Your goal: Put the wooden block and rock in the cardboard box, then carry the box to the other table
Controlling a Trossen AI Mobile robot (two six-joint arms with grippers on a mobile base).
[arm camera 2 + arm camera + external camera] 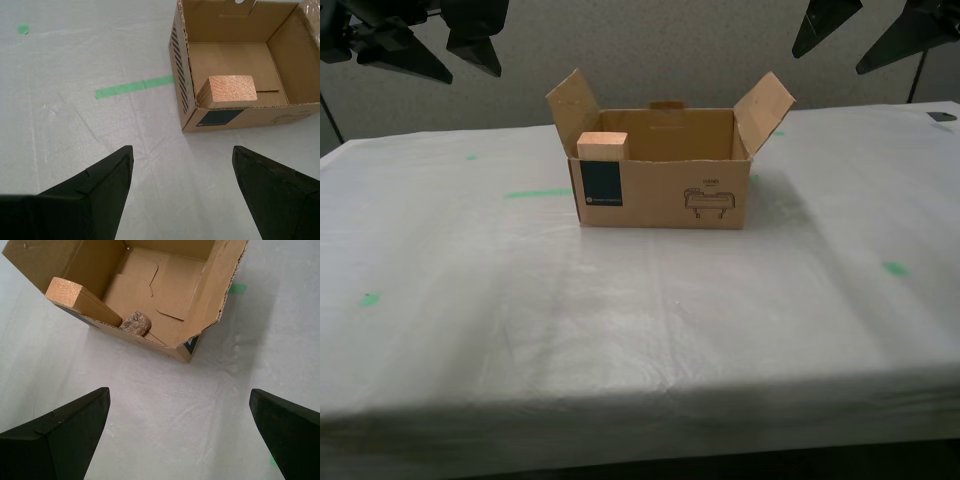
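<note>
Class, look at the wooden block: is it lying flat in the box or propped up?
Propped up. The block leans in a corner of the box, its top end poking above the rim; the rock lies beside its base.

My first gripper (180,415) hangs above a pale, slightly wrinkled surface (165,410), its two dark fingers (65,435) spread wide with nothing between them. Beyond the fingertips sits the cardboard box (205,305), open at the top, flaps standing out. Inside, the wooden block (80,300) leans tilted in one corner, its end rising above the rim. The rock (135,323) lies on the box floor just beside the block. A scrap of green tape (238,289) shows near the box.
</note>
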